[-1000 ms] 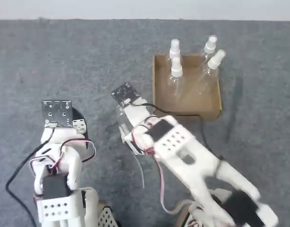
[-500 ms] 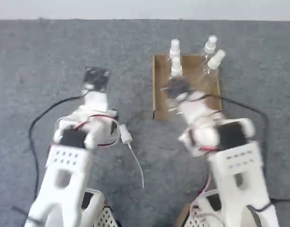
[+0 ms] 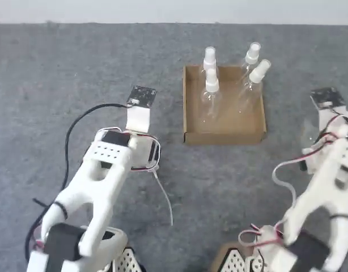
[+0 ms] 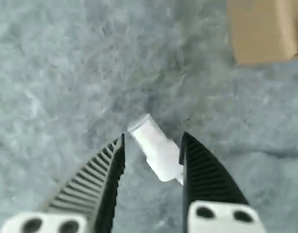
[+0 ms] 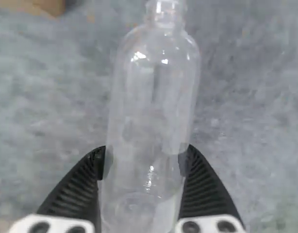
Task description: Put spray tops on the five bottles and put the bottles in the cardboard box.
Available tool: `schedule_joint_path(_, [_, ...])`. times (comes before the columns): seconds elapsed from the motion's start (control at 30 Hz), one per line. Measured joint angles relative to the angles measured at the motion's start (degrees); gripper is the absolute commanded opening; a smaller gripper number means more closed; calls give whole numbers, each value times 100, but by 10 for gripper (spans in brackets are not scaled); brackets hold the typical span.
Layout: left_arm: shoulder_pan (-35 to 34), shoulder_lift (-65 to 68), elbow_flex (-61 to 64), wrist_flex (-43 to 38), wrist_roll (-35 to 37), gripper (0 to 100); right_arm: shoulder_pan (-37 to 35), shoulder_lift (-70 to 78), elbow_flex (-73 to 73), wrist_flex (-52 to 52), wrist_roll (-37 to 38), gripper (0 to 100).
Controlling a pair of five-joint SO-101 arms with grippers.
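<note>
Five bottles in all. Four capped bottles (image 3: 209,56) (image 3: 211,102) (image 3: 252,54) (image 3: 249,93) standing in the box (image 3: 225,136), two along its left edge, two toward its right edge. One uncapped bottle (image 5: 154,111) outside the box, between the fingers of the right gripper (image 5: 144,149). Five spray tops: four on bottles, one loose spray top (image 4: 156,150) on the carpet (image 3: 77,68) by the left gripper (image 4: 152,137). One box. Two arms, two grippers

Two white plastic arms, left arm (image 3: 100,181) and right arm (image 3: 327,187), with chunky printed shells. Black servo blocks (image 3: 63,238) sit near the bases. Dot-grid holes (image 3: 109,151) mark the upper housing. Thin red and white wires (image 3: 155,148) loop at the joints, and a black cable (image 3: 77,122) trails off the left arm. A dark circuit board (image 3: 141,96) sits on each wrist. Left gripper (image 4: 152,138) and right gripper (image 5: 144,151) have black ribbed fingers (image 4: 107,170) on white mounts with screw holes (image 4: 32,224).
</note>
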Motion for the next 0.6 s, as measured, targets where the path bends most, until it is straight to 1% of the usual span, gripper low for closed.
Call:
schedule_joint_path(0.2, [-105, 475, 0, 0, 158, 173, 264, 1257, 0, -703, 18, 6])
schedule_joint_path(0.4, [-35, 1011, -70, -167, 167, 165, 281, 1767, 0, -967, 18, 6])
schedule_joint_path(0.6, [9, 1169, -158, -273, 167, 32, 281, 1916, 0, -1002, 18, 6])
